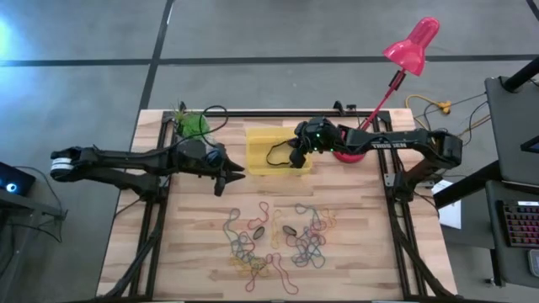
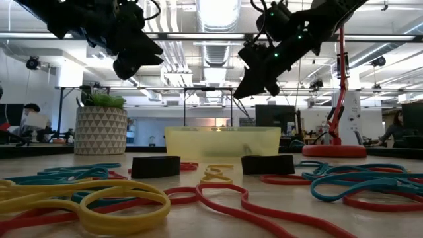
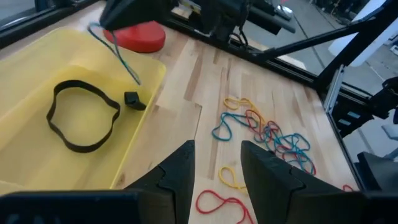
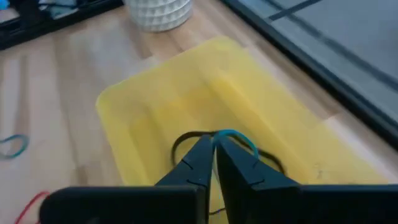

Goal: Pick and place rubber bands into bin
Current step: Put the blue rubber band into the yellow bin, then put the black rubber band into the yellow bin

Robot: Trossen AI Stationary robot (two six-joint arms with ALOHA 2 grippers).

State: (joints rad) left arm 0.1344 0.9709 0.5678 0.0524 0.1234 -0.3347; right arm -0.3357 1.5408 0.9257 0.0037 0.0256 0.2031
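The yellow bin (image 1: 278, 151) stands at the table's far middle with a black rubber band (image 3: 81, 115) lying flat on its floor. My right gripper (image 4: 214, 146) hovers over the bin, shut on a blue rubber band (image 3: 121, 56). My left gripper (image 3: 217, 171) is open and holds nothing. It is in the air just left of the bin's near corner (image 1: 223, 178). Many loose rubber bands (image 1: 278, 240) in red, yellow and blue lie tangled on the near half of the table. My right gripper pinches the blue band's upper bend (image 4: 235, 135) between its two fingertips. The fingers slant down from the table's right side. The band hangs slack below them over the inside of the bin (image 4: 186, 93).
A white pot with a green plant (image 1: 192, 124) stands at the far left. The pink lamp's red base (image 1: 349, 153) stands just right of the bin, and its stem leans out to the far right. Two small black pieces (image 2: 155, 165) (image 2: 266, 163) lie among the bands.
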